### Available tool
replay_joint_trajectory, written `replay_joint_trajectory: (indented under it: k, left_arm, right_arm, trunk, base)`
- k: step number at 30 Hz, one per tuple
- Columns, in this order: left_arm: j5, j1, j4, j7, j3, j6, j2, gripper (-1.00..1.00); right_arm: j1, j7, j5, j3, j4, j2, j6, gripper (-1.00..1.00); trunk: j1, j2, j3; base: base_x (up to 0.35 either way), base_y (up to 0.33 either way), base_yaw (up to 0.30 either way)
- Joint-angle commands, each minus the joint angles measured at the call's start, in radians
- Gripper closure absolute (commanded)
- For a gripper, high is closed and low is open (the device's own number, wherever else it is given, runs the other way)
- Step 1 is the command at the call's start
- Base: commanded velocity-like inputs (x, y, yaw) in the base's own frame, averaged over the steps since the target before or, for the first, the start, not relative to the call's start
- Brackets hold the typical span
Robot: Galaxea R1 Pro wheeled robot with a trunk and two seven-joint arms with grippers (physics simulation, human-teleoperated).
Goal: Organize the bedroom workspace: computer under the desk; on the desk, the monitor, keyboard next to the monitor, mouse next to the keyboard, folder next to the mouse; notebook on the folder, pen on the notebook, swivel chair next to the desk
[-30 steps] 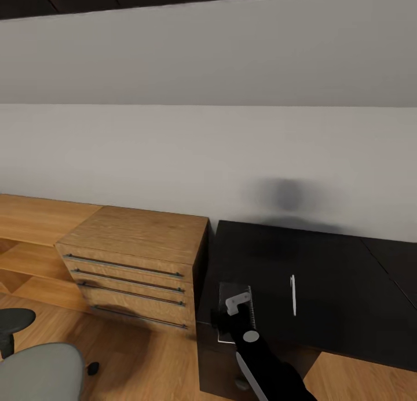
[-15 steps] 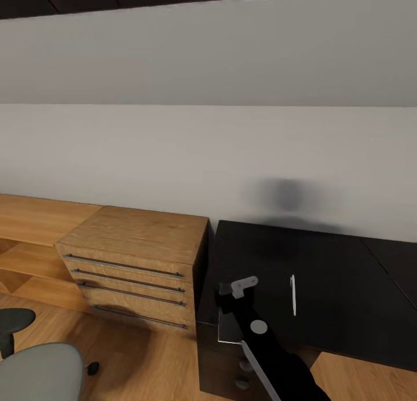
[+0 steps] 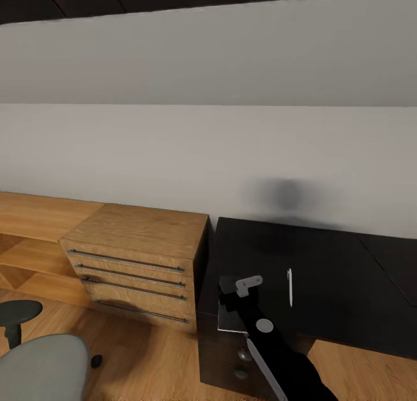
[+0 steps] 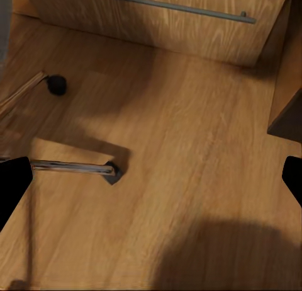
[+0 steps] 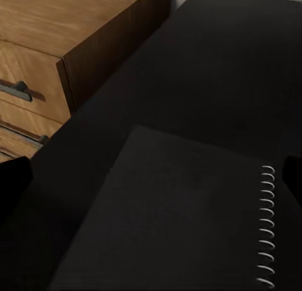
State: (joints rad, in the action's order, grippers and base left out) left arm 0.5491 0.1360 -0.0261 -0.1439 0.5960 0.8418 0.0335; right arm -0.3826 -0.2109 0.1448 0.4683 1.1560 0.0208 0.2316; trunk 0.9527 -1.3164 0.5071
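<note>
Black counter meets the pale wall, with a light wooden cabinet standing just beside its left end. The right arm reaches up over the counter's near left corner; its gripper hangs above the notebook, which lies flat at that corner. Seen from the right wrist, the notebook is dark with a white spiral binding along one edge, and the two fingers sit wide apart at the frame edges, touching nothing. The pen lies on the counter near the gripper, to its right and apart from the notebook. The swivel chair stands on the wooden floor at lower left, well apart from the counter. The left wrist looks down at the floor and the chair's chrome base; the left fingers are spread, holding nothing.
</note>
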Motion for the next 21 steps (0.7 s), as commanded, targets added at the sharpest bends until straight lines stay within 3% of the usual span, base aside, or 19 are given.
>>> replay_joint_trajectory:
  k: [1,11,16,21]
  left_arm:
    - [0.011,0.0,0.0,-0.009,0.002,0.002,0.0,-1.0]
    - [0.011,0.0,0.0,-0.009,0.002,0.002,0.0,-1.0]
    - [0.011,0.0,0.0,-0.009,0.002,0.002,0.0,-1.0]
    - [0.011,0.0,0.0,-0.009,0.002,0.002,0.0,-1.0]
  right_arm:
    - [-0.001,-0.008,0.012,0.003,0.001,-0.001,0.003,-1.0]
    - [-0.001,-0.01,0.028,0.001,0.001,-0.002,0.002,-1.0]
    - [-0.001,-0.01,0.075,-0.001,0.001,-0.004,0.002,-1.0]
    - [-0.001,-0.011,0.093,-0.003,0.001,-0.011,0.002,-1.0]
  trunk:
    - [-0.001,-0.001,0.001]
    - [-0.001,-0.001,0.001]
    - [-0.001,-0.001,0.001]
    - [-0.001,-0.001,0.001]
  base:
    - [-0.296,0.0,0.0]
    - [-0.322,0.0,0.0]
    - [-0.309,0.0,0.0]
    - [-0.185,0.0,0.0]
